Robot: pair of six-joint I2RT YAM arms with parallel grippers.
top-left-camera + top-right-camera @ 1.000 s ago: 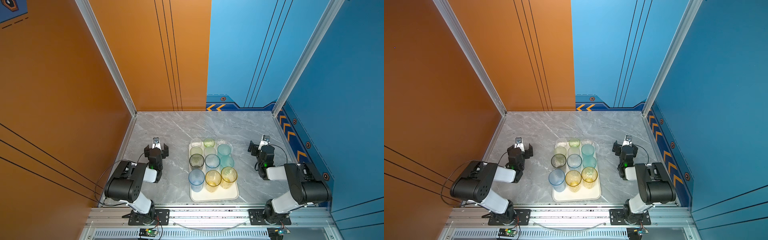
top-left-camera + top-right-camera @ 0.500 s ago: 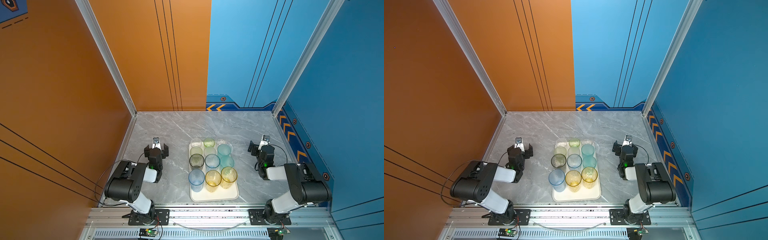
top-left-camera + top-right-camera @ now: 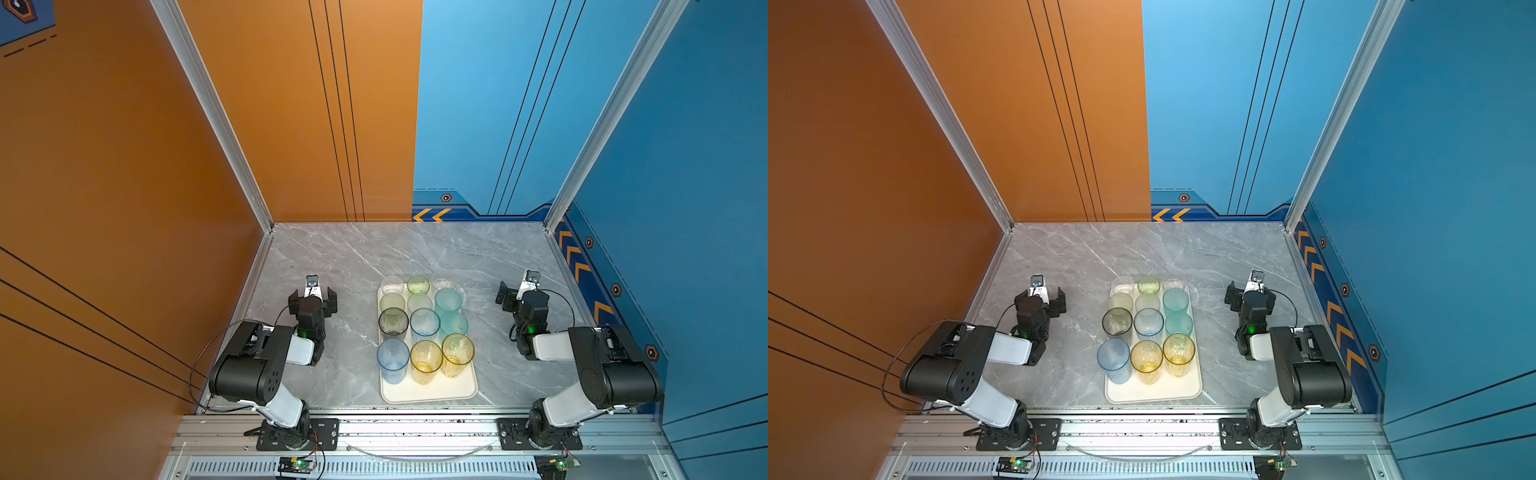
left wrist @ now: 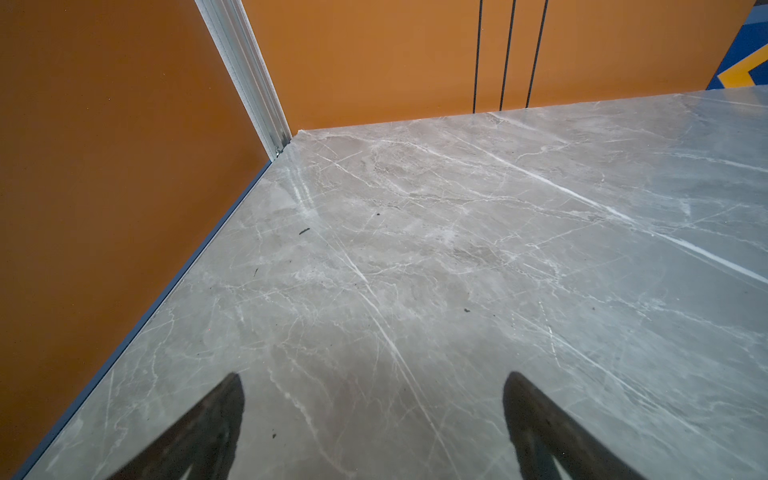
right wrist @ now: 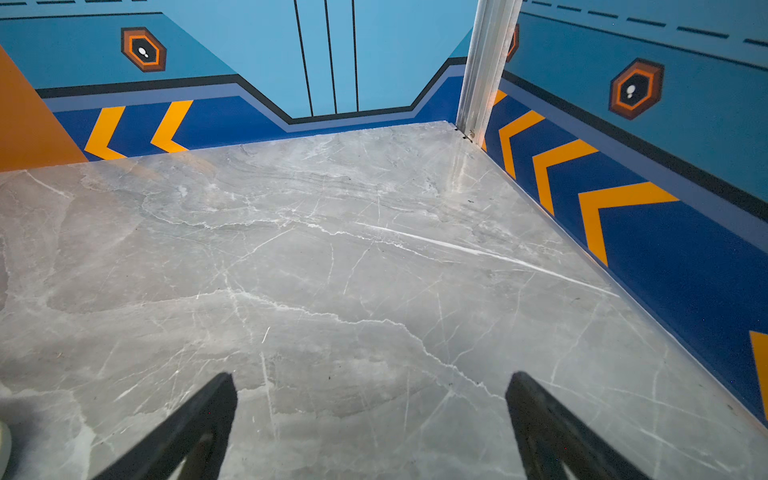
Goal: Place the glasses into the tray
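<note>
Mostly, the glasses (image 3: pixel 424 322) hide the tray (image 3: pixel 432 392); rear clear ones barely show.

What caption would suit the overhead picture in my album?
Tinted glasses crowd a cream tray on the marble table, flanked by the open left claw and open right claw.

There are twelve glasses (image 3: pixel 424 322) and one tray (image 3: pixel 428 392). By tint the glasses count as two yellow (image 3: pixel 426 359), two frosted teal (image 3: pixel 449 299), two light blue (image 3: pixel 392 359), one smoky grey (image 3: pixel 393 322), one bright green (image 3: pixel 418 284) and four pale ones; two of these look clear (image 3: pixel 390 284) and two faintly green (image 3: pixel 392 301), though the pale tints are hard to tell apart. There are two arms (image 3: pixel 257 365), one left gripper (image 3: pixel 312 299) and one right gripper (image 3: pixel 521 293), and each wrist view shows two fingers (image 4: pixel 208 428).
</note>
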